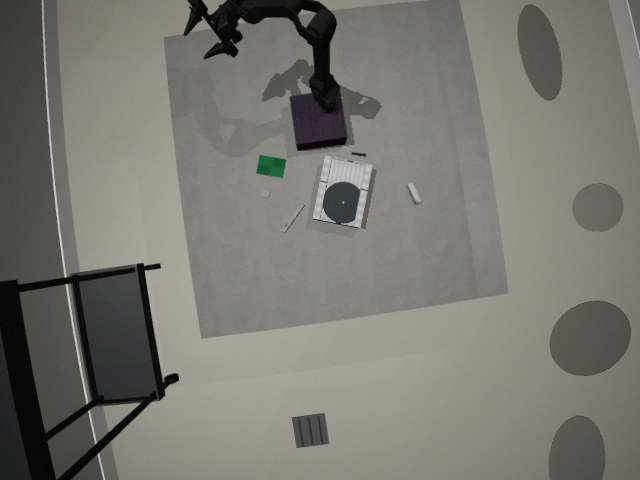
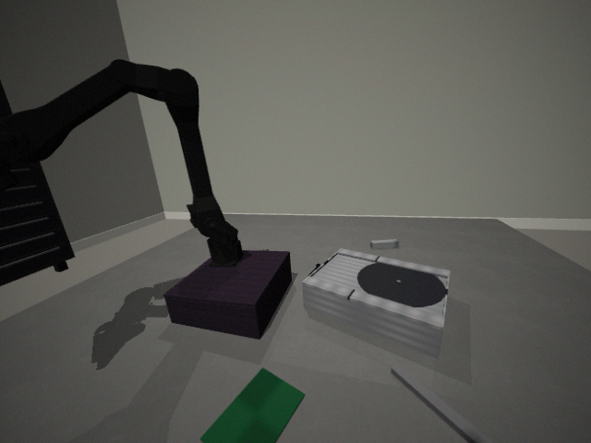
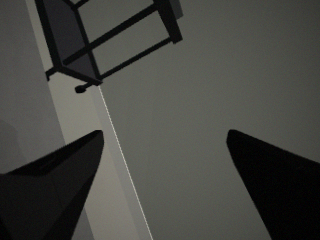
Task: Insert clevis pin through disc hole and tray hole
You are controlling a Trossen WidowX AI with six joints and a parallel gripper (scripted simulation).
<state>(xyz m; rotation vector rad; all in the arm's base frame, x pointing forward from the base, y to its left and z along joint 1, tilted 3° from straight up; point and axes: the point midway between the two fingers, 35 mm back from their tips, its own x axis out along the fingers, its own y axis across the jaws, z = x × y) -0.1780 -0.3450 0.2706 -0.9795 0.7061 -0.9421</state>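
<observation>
While the tool (image 1: pixel 195 45) (image 3: pixel 166 136) gapes, disc (image 1: pixel 336 209) (image 2: pixel 396 292) inside tray (image 1: pixel 320 193) (image 2: pixel 367 317)

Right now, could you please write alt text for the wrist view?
The open gripper, its two dark fingers wide apart with nothing between them, points toward a plain wall. A black-framed cart stands at upper left.

purple block (image 1: pixel 319 124) (image 2: pixel 229 281), green checked patch (image 1: pixel 271 166) (image 2: pixel 258 405), dark grey disc (image 1: pixel 338 209) (image 2: pixel 410 292), pale striped tray (image 1: pixel 346 170) (image 2: pixel 372 317)

Open space above the dark disc (image 1: pixel 341 202) (image 2: pixel 400 284).
</observation>
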